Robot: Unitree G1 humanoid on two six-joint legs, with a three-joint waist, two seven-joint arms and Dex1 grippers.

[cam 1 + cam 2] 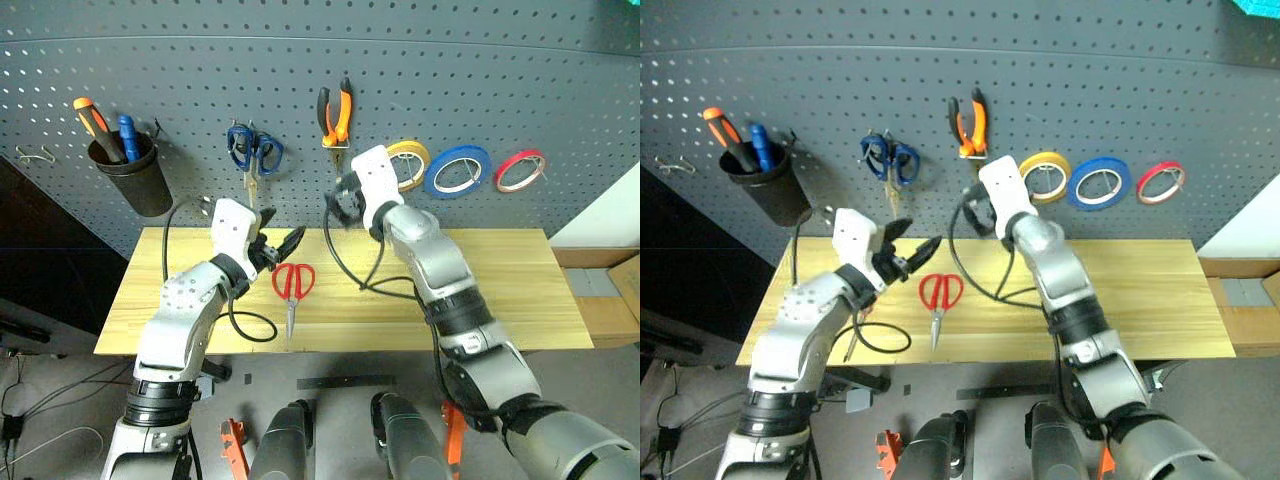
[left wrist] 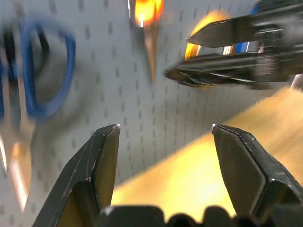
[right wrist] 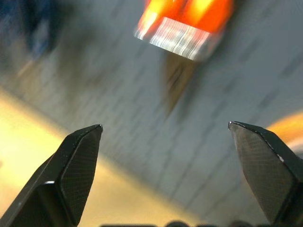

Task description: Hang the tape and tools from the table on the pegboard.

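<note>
Light wooden table [image 1: 520, 290] with visible grain, backed by dark grey perforated pegboard [image 1: 300, 70]. On pegboard: three tape rings, the thin blue ring [image 1: 457, 170] between yellow [image 1: 408, 160] and red [image 1: 520, 170]; one orange-and-black pliers [image 1: 335, 118]; one blue-handled scissors [image 1: 253, 150]. On table: one red-handled scissors [image 1: 292, 285]. Left gripper [image 1: 283, 247] and right gripper [image 1: 343, 205] both spread apart, empty, above table.

Left gripper [image 1: 283, 246]: jaws apart, empty, pointing roughly level toward the right, forearm angled up from lower left. Right gripper [image 1: 341, 205]: jaws wide, empty, pointing toward the left, wrist bent, arm reaching up from lower right. Grippers near each other, not touching.
</note>
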